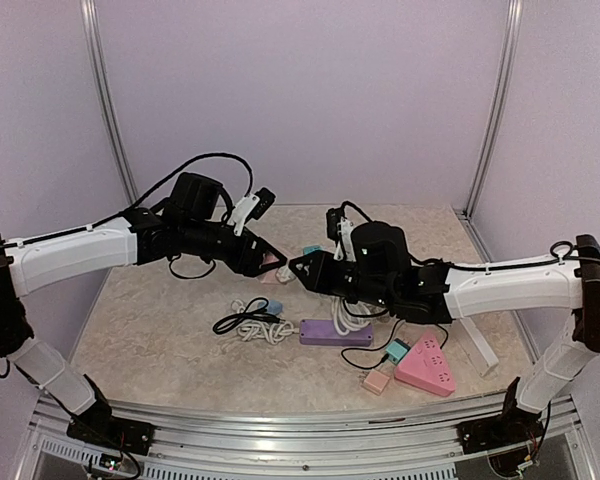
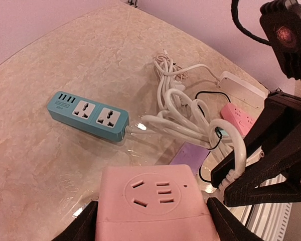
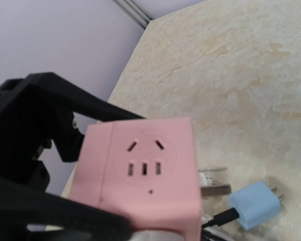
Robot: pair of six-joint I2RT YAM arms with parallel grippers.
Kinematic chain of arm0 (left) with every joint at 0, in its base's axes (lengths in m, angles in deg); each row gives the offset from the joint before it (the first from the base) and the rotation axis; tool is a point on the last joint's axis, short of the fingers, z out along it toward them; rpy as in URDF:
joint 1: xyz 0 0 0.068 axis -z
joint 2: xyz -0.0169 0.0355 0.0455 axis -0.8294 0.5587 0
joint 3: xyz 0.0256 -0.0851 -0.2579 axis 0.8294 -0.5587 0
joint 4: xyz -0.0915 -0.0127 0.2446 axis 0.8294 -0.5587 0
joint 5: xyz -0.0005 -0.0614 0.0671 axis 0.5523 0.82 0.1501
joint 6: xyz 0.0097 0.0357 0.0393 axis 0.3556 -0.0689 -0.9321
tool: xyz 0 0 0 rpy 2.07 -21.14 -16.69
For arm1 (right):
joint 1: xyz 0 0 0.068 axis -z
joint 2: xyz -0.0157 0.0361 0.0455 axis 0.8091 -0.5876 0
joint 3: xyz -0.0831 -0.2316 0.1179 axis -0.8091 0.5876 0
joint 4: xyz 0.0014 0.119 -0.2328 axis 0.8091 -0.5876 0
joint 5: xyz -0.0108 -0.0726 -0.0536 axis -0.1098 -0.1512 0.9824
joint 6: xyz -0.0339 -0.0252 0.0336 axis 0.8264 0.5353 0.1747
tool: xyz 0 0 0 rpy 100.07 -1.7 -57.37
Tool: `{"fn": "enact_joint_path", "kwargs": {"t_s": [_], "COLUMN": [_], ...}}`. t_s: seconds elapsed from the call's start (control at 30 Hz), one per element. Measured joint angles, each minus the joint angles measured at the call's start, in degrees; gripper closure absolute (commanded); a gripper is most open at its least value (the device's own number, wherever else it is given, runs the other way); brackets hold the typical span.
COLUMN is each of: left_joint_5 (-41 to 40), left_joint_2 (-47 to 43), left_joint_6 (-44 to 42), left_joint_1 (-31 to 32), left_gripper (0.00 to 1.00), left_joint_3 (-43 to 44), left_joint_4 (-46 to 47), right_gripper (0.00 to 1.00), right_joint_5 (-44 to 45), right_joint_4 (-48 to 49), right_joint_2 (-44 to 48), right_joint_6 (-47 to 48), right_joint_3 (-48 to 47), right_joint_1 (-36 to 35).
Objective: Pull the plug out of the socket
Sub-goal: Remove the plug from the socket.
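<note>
A pink cube socket (image 2: 155,201) hangs above the table, and my left gripper (image 2: 153,223) is shut on it with a black finger on each side. In the top view the socket (image 1: 272,262) is between the two arms. The white plug (image 3: 155,235) sits against the cube's side face, and its white cable (image 2: 237,150) loops away to the right. My right gripper (image 2: 230,182) is shut on the plug's ribbed neck right beside the cube. The plug's prongs are hidden. From the right wrist, the cube (image 3: 140,170) fills the middle and the left gripper's black fingers (image 3: 55,95) reach in from the left.
Below lie a teal power strip (image 2: 88,114), a purple strip (image 1: 335,332), a pink triangular strip (image 1: 426,364), a white strip (image 2: 241,85), a blue adapter (image 3: 255,205) and a small peach cube (image 1: 377,381). White and black cables (image 1: 248,322) lie tangled left of the purple strip.
</note>
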Motion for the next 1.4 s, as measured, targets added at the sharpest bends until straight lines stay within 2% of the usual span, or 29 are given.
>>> {"fn": "enact_joint_path", "kwargs": {"t_s": [0.27, 0.5, 0.77, 0.9, 1.0, 1.13, 1.4], "left_joint_5": [-0.50, 0.70, -0.28, 1.99, 4.20, 4.52, 2.95], "left_joint_2": [-0.09, -0.61, -0.96, -0.63, -0.33, 0.74, 1.31], "left_joint_6": [-1.20, -2.62, -2.08, 0.85, 2.89, 4.66, 5.81], "left_joint_1": [0.48, 1.40, 1.62, -0.37, -3.28, -7.34, -7.37], "left_gripper": [1.00, 1.00, 1.00, 1.00, 1.00, 1.00, 1.00], "left_joint_3": [0.00, -0.90, -1.01, 0.07, 0.81, 0.79, 0.55], "left_joint_4": [0.00, 1.40, 1.75, 1.09, -0.57, -4.61, -8.33], "right_gripper": [1.00, 1.00, 1.00, 0.70, 0.52, 0.45, 0.40], "right_joint_5": [-1.07, -6.75, -8.90, -8.87, -7.48, -6.64, -10.47], "right_joint_4": [1.09, 4.68, 4.20, 1.14, -0.94, -2.23, -4.28], "right_joint_2": [0.70, 2.80, 3.65, 3.23, 2.93, 2.29, -1.20], "right_joint_6": [0.57, -1.36, 0.31, 3.13, 4.81, 5.25, 4.22], "right_joint_3": [1.40, 5.29, 5.27, 2.10, 0.20, -0.22, -1.33], "right_joint_1": [0.17, 1.88, 2.56, 2.67, 3.06, 4.63, 3.41]}}
